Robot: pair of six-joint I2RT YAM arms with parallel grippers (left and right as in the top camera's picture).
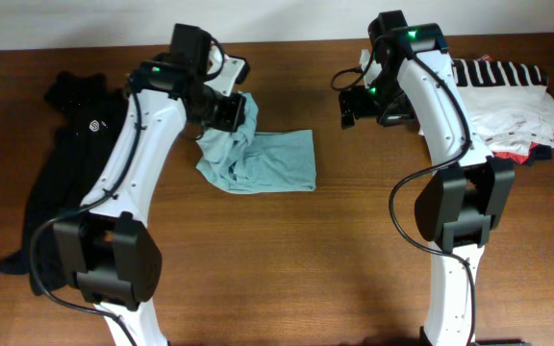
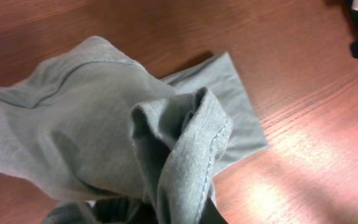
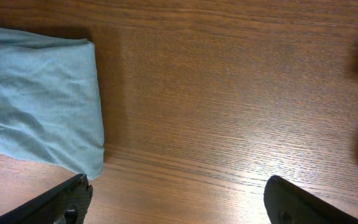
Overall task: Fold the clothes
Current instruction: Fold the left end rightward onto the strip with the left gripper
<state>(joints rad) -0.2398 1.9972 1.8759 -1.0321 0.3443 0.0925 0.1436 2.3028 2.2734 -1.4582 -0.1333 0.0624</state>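
One teal shirt (image 1: 272, 161) lies partly folded mid-desk (image 1: 287, 279), with its far left corner pulled up in a bunch into the left pincer (image 1: 234, 113). The left wrist view shows cloth wadded right at the fingers, which are mostly hidden, so it reads as clamped on the shirt. Right pincer (image 3: 179, 208) hangs wide apart, holding nothing, over bare wood just right of the shirt's edge. Black top (image 1: 65, 163) sits crumpled at far left, spare pile (image 1: 513, 106) at far right. Risks: the grip likely takes several layers, so the fold could drag the flat part askew. Thin jersey may slip out, and nothing pins the hem.
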